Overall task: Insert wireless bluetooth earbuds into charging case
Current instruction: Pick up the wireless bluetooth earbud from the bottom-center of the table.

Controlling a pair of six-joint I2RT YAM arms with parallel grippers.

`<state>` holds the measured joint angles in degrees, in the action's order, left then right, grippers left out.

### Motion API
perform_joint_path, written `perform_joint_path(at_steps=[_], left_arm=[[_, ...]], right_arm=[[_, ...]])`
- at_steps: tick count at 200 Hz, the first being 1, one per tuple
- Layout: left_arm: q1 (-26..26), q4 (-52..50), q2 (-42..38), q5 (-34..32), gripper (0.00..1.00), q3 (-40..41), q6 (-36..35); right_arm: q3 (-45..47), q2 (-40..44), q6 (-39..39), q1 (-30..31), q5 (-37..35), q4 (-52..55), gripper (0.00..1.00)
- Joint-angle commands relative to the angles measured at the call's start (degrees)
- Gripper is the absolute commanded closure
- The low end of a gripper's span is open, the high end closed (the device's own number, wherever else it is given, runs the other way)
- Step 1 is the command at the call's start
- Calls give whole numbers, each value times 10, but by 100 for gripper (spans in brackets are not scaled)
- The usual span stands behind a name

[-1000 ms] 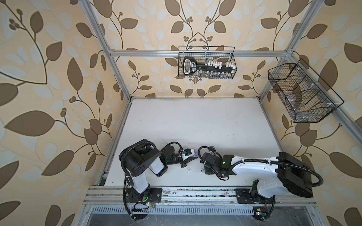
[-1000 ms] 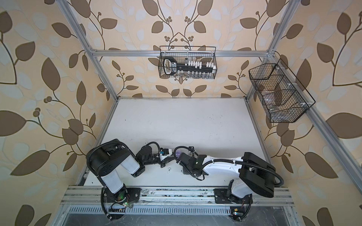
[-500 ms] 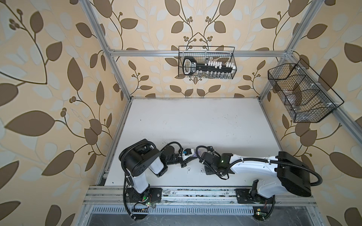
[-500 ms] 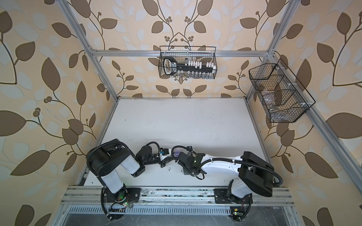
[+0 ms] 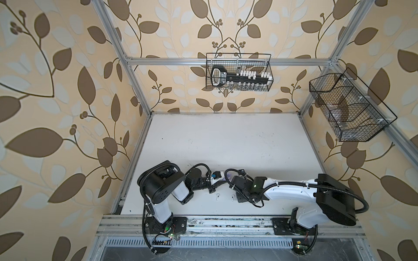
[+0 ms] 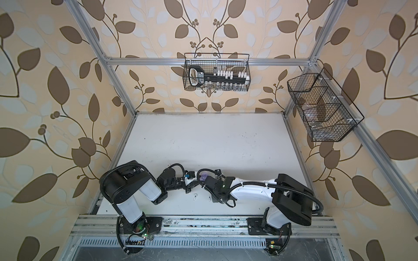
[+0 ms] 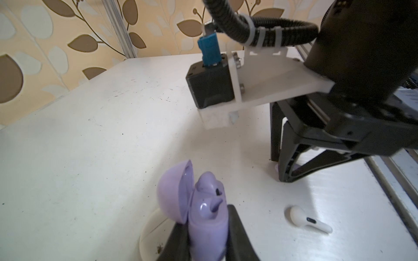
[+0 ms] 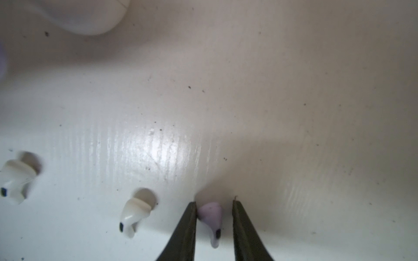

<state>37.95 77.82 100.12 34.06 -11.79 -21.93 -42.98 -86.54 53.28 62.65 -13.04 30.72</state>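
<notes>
Right wrist: lavender earbud (image 8: 211, 220) between right tool (image 8: 214, 201) jaws, stem pointing wristward.

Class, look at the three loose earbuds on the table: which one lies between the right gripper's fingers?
The lavender earbud: it lies between the right gripper's open fingers; both white earbuds lie outside them.

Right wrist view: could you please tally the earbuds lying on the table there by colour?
White stemmed plastic earbuds: 2
Pale lavender stemmed plastic earbud, between the jaws of the right claw: 1
Total: 3
</notes>
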Motion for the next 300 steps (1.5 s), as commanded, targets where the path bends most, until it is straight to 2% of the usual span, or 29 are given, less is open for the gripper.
perform_joint_path(at_steps=[1,188,300], left_arm=[[5,37,-10,2,87,-3,-2],[5,37,-10,-1,87,-3,0],[5,37,-10,-1,87,-3,0]], right_arm=[[-22,-12,-7,0,-8,16,71],[-30,-24,-20,5,-12,33,75],[-31,-30,-26,10,-4,33,74]])
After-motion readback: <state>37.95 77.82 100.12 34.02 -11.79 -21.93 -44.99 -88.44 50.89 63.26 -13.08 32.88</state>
